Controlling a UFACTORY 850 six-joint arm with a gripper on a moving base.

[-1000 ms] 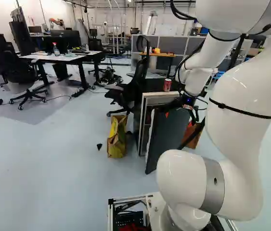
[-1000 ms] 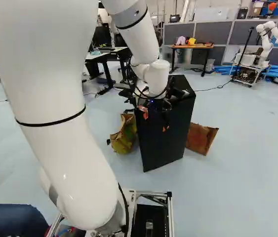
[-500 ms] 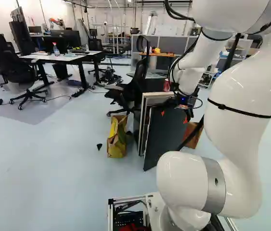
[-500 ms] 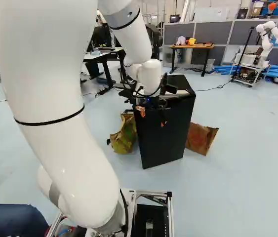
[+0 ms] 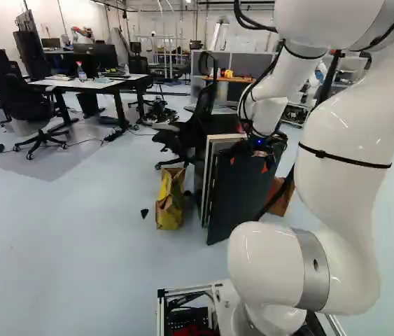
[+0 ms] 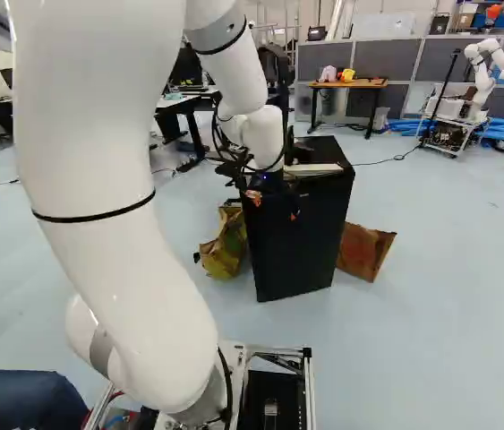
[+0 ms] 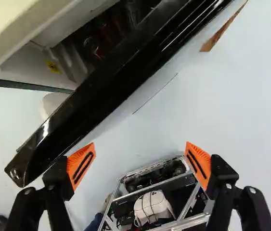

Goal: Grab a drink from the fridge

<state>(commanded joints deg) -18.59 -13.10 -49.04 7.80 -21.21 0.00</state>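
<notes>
- Hovering at the upper edge of the black fridge door, the gripper hangs from the end of the white arm. Whether it touches the door I cannot tell.
- In the wrist view its 2 fingers are released and wide apart, both orange pads bare, with nothing gripped between them.
- Still in that view, the door runs slantwise ahead of the fingers, and 1 end of it comes near 1 finger.
- Beyond the door, the fridge stands ajar. In the dark gap are a few reddish things, possibly drinks, too dim to name. A yellow label sits on the pale inside.
- Between the fingers, farther off, shows the base's metal frame.
- On the fridge top in the left base view, a sliver of something red shows beside the arm.
- Round the fridge in that view: a yellow-brown bag at 8 o'clock, a black chair at 11, a white-topped desk well apart at 10.
- Round it in the right base view: a brown bag at 4 o'clock, a wooden-topped table at 1, another robot at 2.
</notes>
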